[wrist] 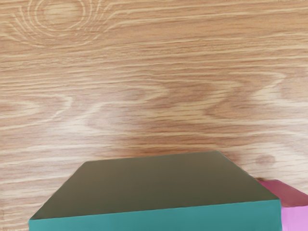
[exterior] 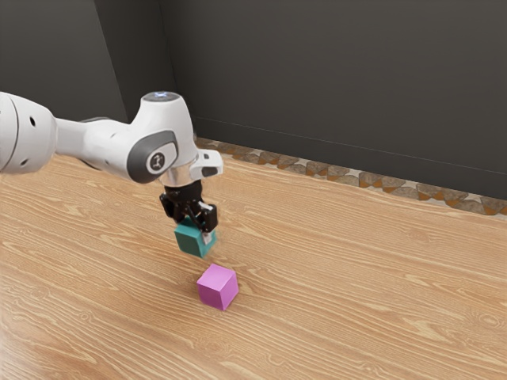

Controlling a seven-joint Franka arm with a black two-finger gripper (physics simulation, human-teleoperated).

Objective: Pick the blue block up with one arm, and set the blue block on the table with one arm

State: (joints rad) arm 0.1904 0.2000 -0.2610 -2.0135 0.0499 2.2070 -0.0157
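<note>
Above the worktop (exterior: 341, 277), your gripper (exterior: 199, 229) clasped the blue block (exterior: 192, 241); lift done, placing called for lowering, then release.

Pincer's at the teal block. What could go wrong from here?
Bump: the pink block sits close to the teal block; a sideways move might knock it.
Slip: the pincer hides part of the teal block, so an off-centre grip could go unnoticed and drop it.

Block below the claw (exterior: 194, 220): teal (exterior: 192, 238). Second block: pink-violet (exterior: 218, 286). Claw: black. Table (exterior: 356, 285): tan wood, wavy darker and paler grain. Wall beyond the claw (exterior: 317, 79): charcoal; stone strip (exterior: 341, 172): brown, orange, pale grey.
</note>
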